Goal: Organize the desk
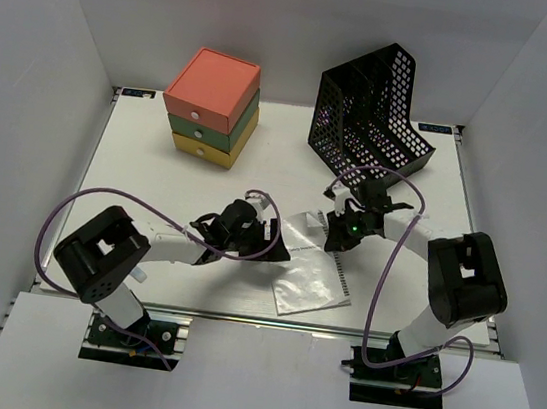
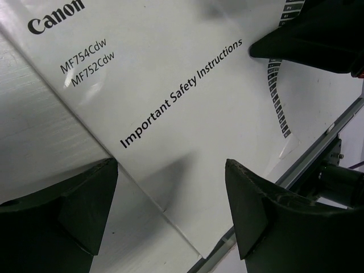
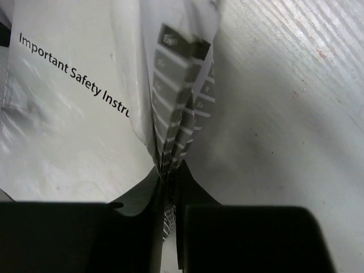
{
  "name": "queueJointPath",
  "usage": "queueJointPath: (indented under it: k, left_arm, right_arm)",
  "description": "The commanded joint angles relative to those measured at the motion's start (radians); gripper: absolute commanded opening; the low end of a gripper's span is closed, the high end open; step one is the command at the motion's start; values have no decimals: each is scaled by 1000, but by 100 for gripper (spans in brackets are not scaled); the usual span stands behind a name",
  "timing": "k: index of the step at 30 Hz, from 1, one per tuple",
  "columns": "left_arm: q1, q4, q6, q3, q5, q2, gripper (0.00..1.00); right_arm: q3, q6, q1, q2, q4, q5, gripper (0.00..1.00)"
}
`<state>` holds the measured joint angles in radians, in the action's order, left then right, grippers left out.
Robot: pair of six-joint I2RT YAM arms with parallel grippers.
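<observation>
Closest to the arm bases, just beyond the front rail of the desk (image 1: 154,189): a Canon safety booklet (image 1: 313,275) in a clear sleeve, flat on the white top, about midway between the two arms, long axis running roughly near to far. A little farther in, over the booklet's left side: the left gripper (image 1: 270,247), spread wide, holding nothing, poised above the cover and apparently not touching it. Opposite, at the booklet's far right edge along the printed index tabs: the right gripper (image 1: 339,228), clamped narrow on that edge, with paper bunched and lifted between the pads in the wrist view. Farther back and to the right, near the rear wall and well apart from the booklet: a black mesh file holder (image 1: 371,112). Far left at the same depth: a stacked pink, green and yellow drawer box (image 1: 211,106). Judged as the hinge of the coming move: holder almost straight beyond the right gripper, hence nearer to the right arm than to the left; booklet's length already pointing roughly that way, so probably a lift, a carry away from the bases and a turn onto edge for a slot. Likely trouble: a thin pinch on one edge of a slick sleeve, with droop or swing of the free end.
</observation>
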<state>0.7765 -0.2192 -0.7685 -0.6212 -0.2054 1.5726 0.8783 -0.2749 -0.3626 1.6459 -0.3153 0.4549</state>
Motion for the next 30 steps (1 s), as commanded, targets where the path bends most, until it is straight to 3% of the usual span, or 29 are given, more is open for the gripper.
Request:
queueJointPath:
  k: [1,2,7,14,17,30]
  left_arm:
    - [15,57,-8,3,38,20,86]
    - [15,58,-9,5,41,17,86]
    - [24,99,-11,18,83,-48,88]
    - [24,170,17,78,182,-305,94]
    - [15,172,37,87,189,-322,95]
    - [15,-282,187,159,43,-258,96]
  right_arm:
    - [14,-14,-6,11,-33,19,7]
    - [14,-14,-7,-3,-33,39,0]
    - [17,-20,8,-92,-41,122,0]
    - [17,-9,57,-337,-44,283,0]
    - [30,-26,68,-374,-82,370,0]
    - [60,-244,90,-414,-271,603,0]
